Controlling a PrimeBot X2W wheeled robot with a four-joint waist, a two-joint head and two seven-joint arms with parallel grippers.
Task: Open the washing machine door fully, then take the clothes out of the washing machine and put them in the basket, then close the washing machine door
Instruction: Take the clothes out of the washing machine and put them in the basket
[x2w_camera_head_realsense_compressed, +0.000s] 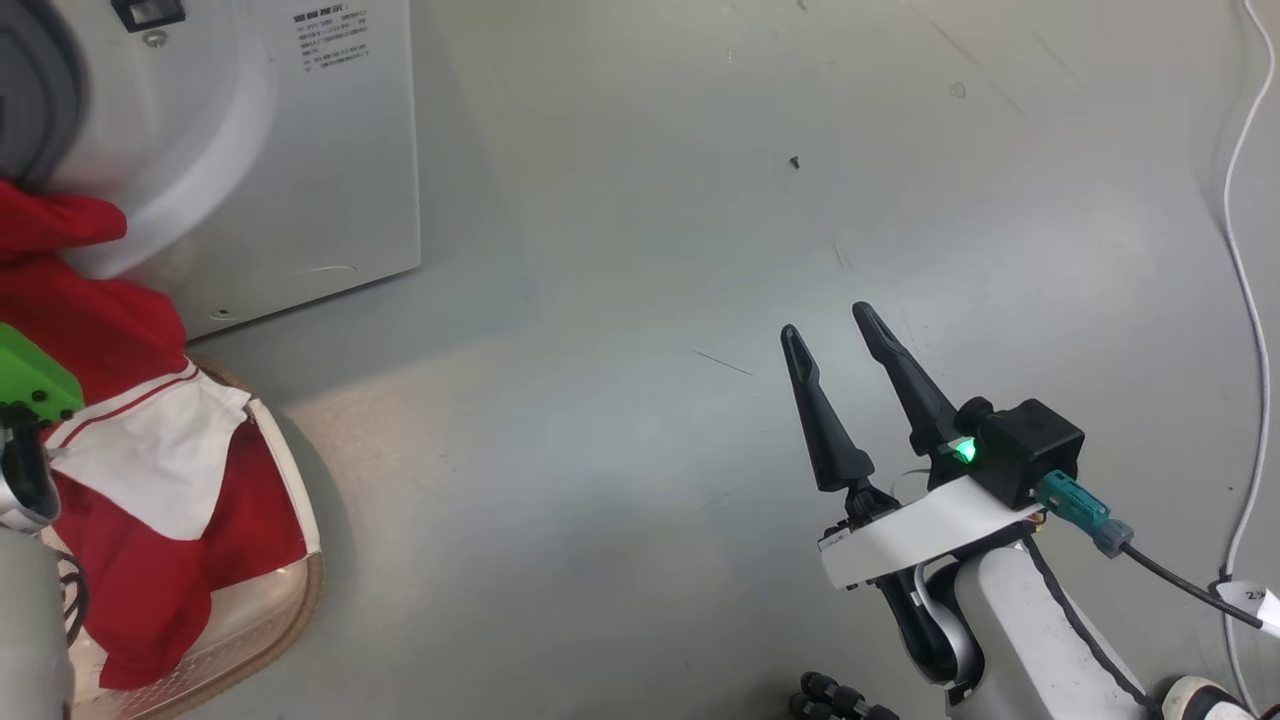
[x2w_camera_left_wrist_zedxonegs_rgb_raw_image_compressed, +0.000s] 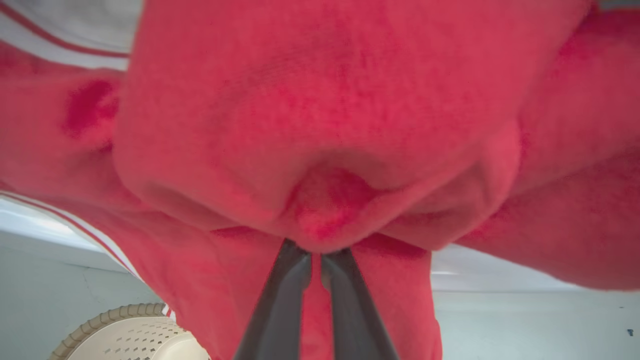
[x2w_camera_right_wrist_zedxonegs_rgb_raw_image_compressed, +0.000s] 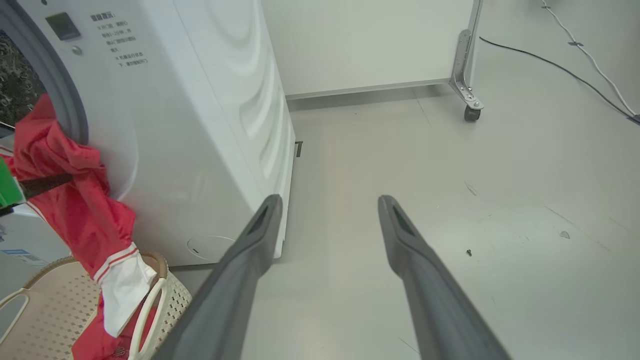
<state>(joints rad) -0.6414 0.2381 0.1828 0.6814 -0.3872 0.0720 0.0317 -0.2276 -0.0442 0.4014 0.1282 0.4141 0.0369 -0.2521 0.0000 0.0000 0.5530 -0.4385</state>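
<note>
Pinching a fold of the clothes (x2w_camera_left_wrist_zedxonegs_rgb_raw_image_compressed: 320, 125), your left gripper (x2w_camera_left_wrist_zedxonegs_rgb_raw_image_compressed: 314, 252) should pull them clear of the washing machine (x2w_camera_head_realsense_compressed: 330, 150) mouth at far left — then release over the basket (x2w_camera_head_realsense_compressed: 312, 585) just below. Your right gripper (x2w_camera_head_realsense_compressed: 826, 320) hangs spread at right.

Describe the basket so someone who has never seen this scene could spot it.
Find the big white washing machine. On the floor at its front stands the basket, with red clothes hanging from the machine down into it. Nothing else nearby is cream perforated plastic with a brown woven-look rim.
</note>
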